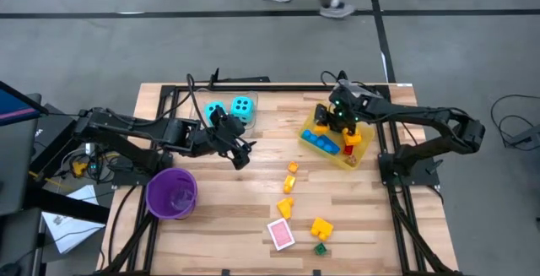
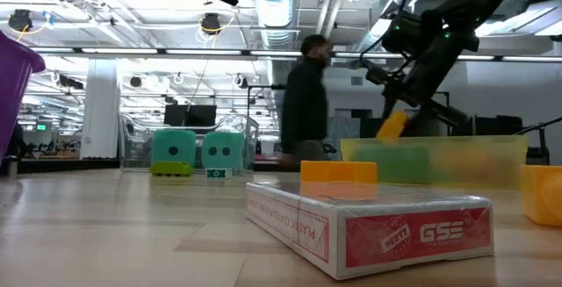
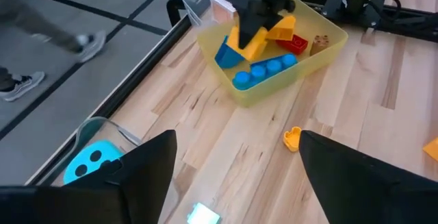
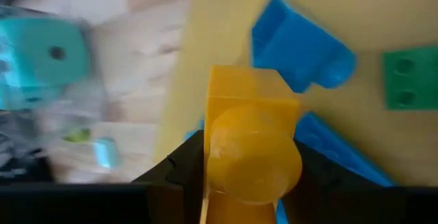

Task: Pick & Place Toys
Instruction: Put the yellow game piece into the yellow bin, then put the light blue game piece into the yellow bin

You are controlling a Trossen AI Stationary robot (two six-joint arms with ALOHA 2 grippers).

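Observation:
My right gripper (image 1: 324,124) is over the yellow bin's (image 1: 364,151) far left end, shut on a yellow brick (image 4: 250,142). Blue, red, orange and green bricks lie in the bin (image 3: 274,90). Several yellow bricks (image 1: 289,183), a green one (image 1: 321,248) and a pink card box (image 1: 281,234) lie on the table. Two cyan dice (image 1: 230,109) sit in a clear box at the far side. My left gripper (image 1: 242,154) hovers open and empty at mid-table, just near of the dice. My right gripper pinches the yellow brick's two opposite sides (image 4: 212,148) between its two fingers (image 4: 179,169), coming from above and pointing down. In the low view the brick (image 2: 392,125) hangs tilted below the fingers, just above the bin's rim (image 2: 430,144), clear of it.
A purple cup (image 1: 172,193) stands near the left front. A dark frame rail (image 1: 278,84) runs along the table's far edge. A person (image 2: 307,103) walks behind the table. Bare wood lies between the bin and the dice.

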